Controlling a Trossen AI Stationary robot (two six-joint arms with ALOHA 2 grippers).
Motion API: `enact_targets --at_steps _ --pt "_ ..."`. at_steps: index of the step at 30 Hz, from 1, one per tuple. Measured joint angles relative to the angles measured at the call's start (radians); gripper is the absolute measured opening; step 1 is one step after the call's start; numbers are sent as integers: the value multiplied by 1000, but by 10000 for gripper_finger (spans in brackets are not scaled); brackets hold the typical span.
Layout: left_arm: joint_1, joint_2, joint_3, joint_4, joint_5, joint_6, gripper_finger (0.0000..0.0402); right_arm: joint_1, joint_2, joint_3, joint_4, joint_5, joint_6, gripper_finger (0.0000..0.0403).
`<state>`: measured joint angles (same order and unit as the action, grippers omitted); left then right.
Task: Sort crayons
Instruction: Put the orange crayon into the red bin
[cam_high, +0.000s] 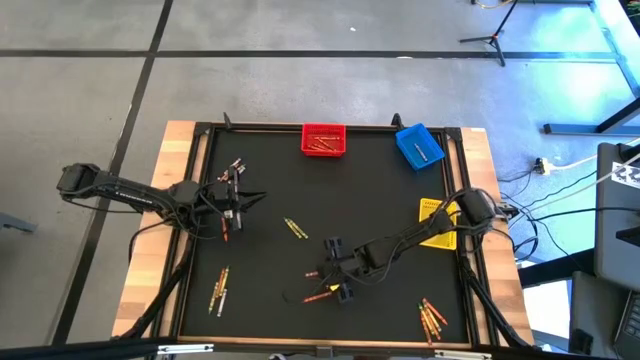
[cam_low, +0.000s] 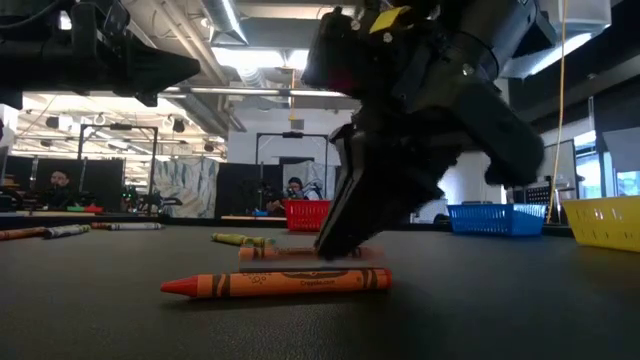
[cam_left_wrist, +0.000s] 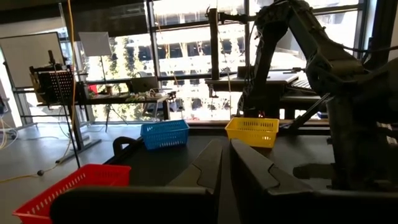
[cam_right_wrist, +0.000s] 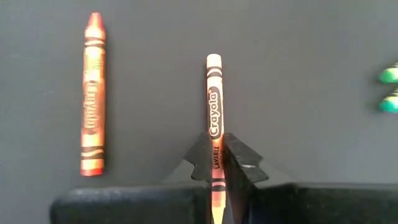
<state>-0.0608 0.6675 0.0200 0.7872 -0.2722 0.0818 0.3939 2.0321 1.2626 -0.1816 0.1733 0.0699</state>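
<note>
Near the middle of the black table's front edge, the right gripper (cam_right_wrist: 219, 163) pinched an orange crayon (cam_right_wrist: 214, 106) lying flat, its length pointing straight out between the fingers. The left gripper (cam_high: 232, 205) waited, shut, near the left edge.

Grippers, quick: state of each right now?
Left gripper: shut, holding nothing.
Right gripper: shut on an orange crayon.

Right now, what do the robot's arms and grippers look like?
Both arms are dark, jointed and slender, with black cables running along them. The right arm has a yellow marking near its wrist. The left gripper and right gripper each have two flat black fingers.
</note>
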Motion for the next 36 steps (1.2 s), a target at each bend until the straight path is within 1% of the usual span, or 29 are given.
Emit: enact_targets --at_steps 5,10,17,21,30,33,36 --pt "0 0 0 1 0 0 25 -32 -80 2 -61 0 0 24" --pt "0 0 0 2 0 0 25 -99 -139 2 -128 1 -22 23" --pt "0 0 0 10 0 0 25 -223 -179 1 -225 1 -66 23" --pt "0 0 0 11 0 0 25 -313 -198 2 -235 8 -95 23" --pt "0 0 0 14 0 2 25 -556 -209 2 -142 21 -168 23" --pt "0 0 0 15 0 6 25 -628 -209 2 -68 -30 -180 24" --pt "0 0 0 15 0 6 25 -686 -204 2 2 -38 -198 24"
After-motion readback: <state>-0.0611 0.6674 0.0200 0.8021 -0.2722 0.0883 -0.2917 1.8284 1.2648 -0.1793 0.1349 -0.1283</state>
